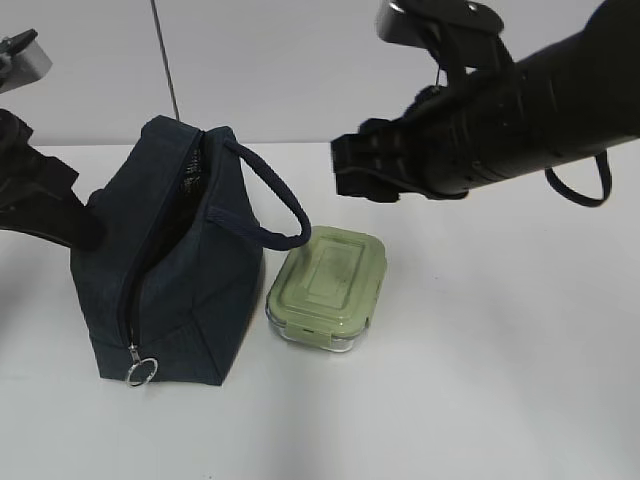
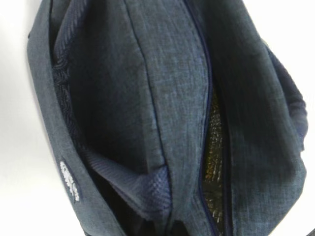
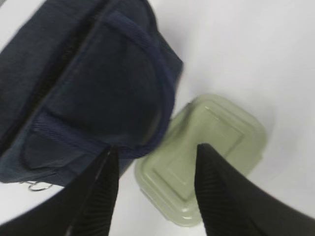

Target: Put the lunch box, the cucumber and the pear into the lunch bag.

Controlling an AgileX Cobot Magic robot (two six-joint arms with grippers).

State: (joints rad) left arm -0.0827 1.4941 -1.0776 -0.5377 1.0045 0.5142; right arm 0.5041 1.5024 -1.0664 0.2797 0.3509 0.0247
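The lunch box (image 1: pixel 328 288) — a small clear-glass container with a pale sage-green clip-on lid — is sitting on the white table (image 1: pixel 500 350) just beside the lunch bag (image 1: pixel 170 270), a boxy dark navy fabric bag with its top zipper parted. The right gripper (image 3: pixel 155 162) is hovering above the box, jaws spread wide and holding nothing. The left gripper has its jaws shut. Cucumber and pear are not showing. One risk: the padded handle (image 1: pixel 275 205) is arching over the box's near edge and could be snagging a descending finger — and the bag's slit looks narrow. Open table lies to the right.
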